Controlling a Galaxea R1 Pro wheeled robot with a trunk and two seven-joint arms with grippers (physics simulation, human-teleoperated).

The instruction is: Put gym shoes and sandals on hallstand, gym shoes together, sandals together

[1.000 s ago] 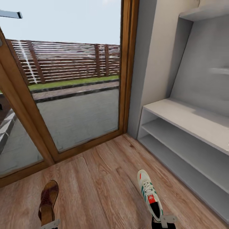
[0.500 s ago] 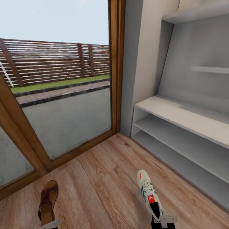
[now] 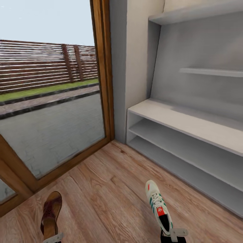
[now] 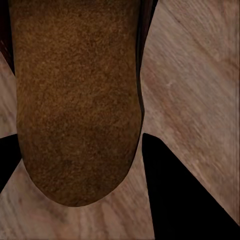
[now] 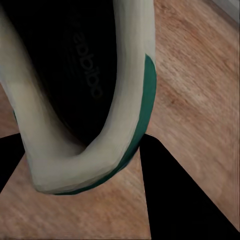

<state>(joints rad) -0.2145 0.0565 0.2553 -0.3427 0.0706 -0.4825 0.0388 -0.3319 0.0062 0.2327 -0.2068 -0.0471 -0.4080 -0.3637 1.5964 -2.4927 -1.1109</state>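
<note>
Our arms are cut off at the head view's lower edge. The left end effector [image 3: 53, 238] grips the brown sandal [image 3: 50, 214] by its heel, toe toward 12 o'clock. The right end effector [image 3: 175, 233] clamps the gym shoe [image 3: 157, 205] at its heel, toe toward 11 o'clock. The hallstand [image 3: 189, 135] stands at 2 o'clock on the corridor floor [image 3: 111, 189].
</note>
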